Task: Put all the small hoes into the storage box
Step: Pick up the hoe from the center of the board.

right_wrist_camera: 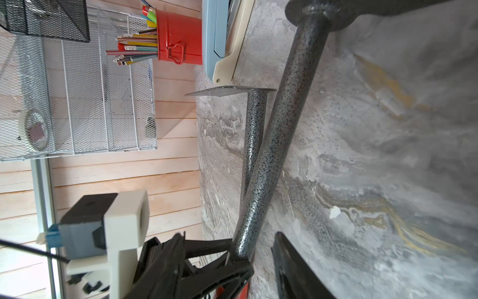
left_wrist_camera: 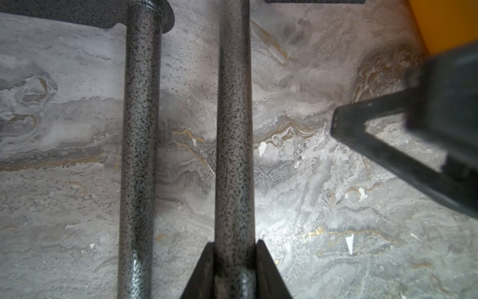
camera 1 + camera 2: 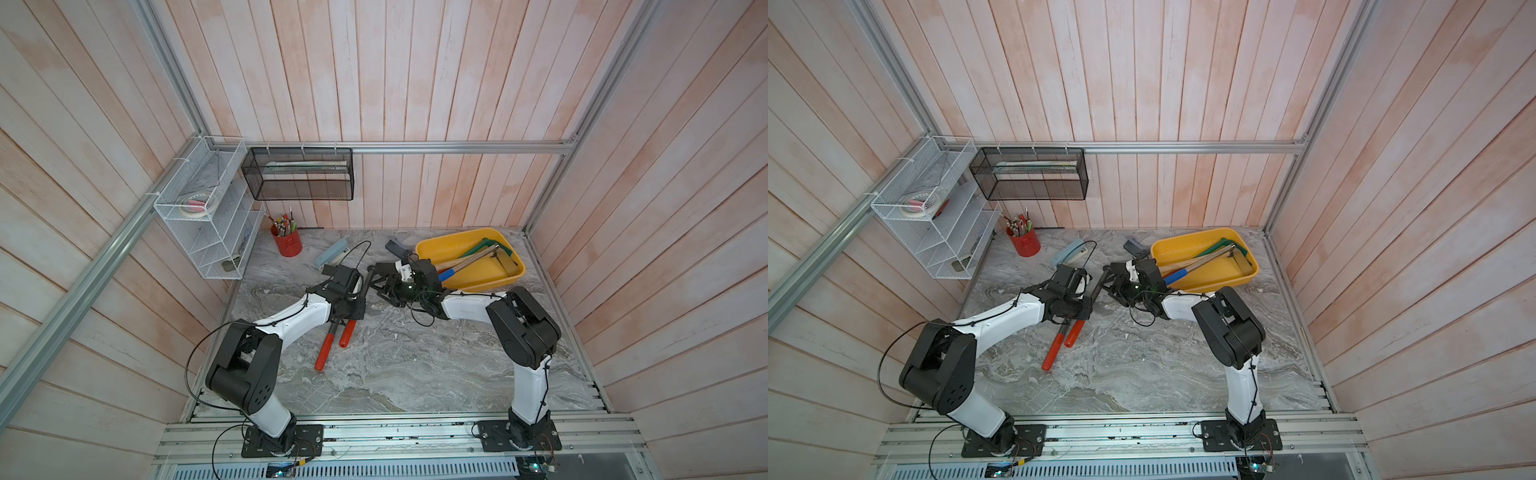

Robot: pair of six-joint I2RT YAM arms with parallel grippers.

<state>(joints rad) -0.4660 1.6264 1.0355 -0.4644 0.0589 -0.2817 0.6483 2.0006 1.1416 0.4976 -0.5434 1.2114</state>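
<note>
Noting the small hoe (image 2: 234, 129) outside the yellow tray (image 3: 511, 275), over the marble table (image 3: 395, 365) between the two arms, we see the left gripper (image 2: 234, 243) pinching its speckled shaft near the red handle end. A second speckled tool (image 2: 139, 129) lies on the table beside it. We record the right gripper (image 3: 388, 291) close beside the hoe's shaft, jaws partly spread, gripping nothing that we can make out.

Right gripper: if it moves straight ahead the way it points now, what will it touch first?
Probably the hoe's speckled shaft, which the left gripper clamps. The right gripper, jaws open, points at it, near but apart; depth is unclear.
</note>
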